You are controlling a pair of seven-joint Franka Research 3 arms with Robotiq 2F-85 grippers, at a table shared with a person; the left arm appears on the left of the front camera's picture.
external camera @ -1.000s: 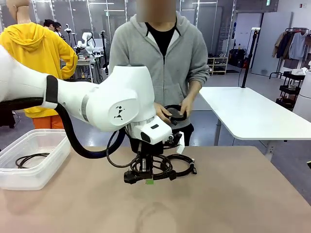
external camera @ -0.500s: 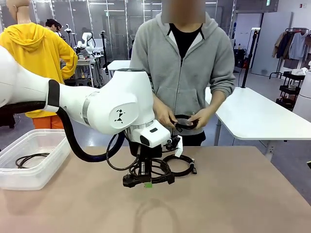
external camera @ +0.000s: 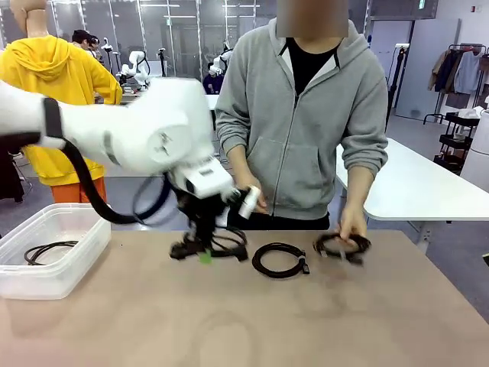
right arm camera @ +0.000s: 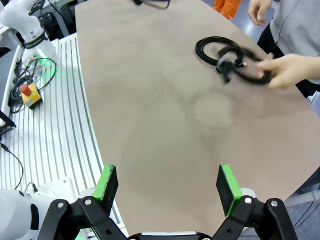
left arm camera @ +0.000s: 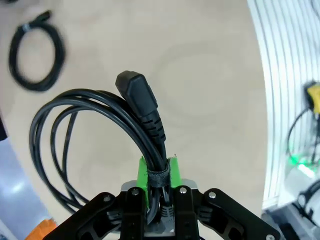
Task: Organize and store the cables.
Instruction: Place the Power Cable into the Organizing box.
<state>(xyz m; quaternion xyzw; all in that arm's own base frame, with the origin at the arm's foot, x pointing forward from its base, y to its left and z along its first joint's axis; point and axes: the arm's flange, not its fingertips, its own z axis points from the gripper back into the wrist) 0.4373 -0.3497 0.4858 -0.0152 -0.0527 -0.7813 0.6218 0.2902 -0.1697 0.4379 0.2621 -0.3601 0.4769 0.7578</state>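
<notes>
Two green-padded fingers of the right gripper (right arm camera: 164, 182) stand wide apart over the bare tan table (external camera: 344, 321). Farther out, the left gripper (external camera: 205, 252) has lifted and swung left toward the clear plastic bin (external camera: 84, 248). It is clamped on a black coiled cable (external camera: 221, 243) whose loops droop beside its fingertips. Beyond, a second black coil (external camera: 280, 259) lies flat, and the person's hand (external camera: 351, 225) is still holding a third coil (external camera: 341, 245) above the table.

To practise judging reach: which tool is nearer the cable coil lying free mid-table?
Left. The left tool, gripping another cable coil, hangs beside the free coil; the right tool, open, is back at the table's edge.
</notes>
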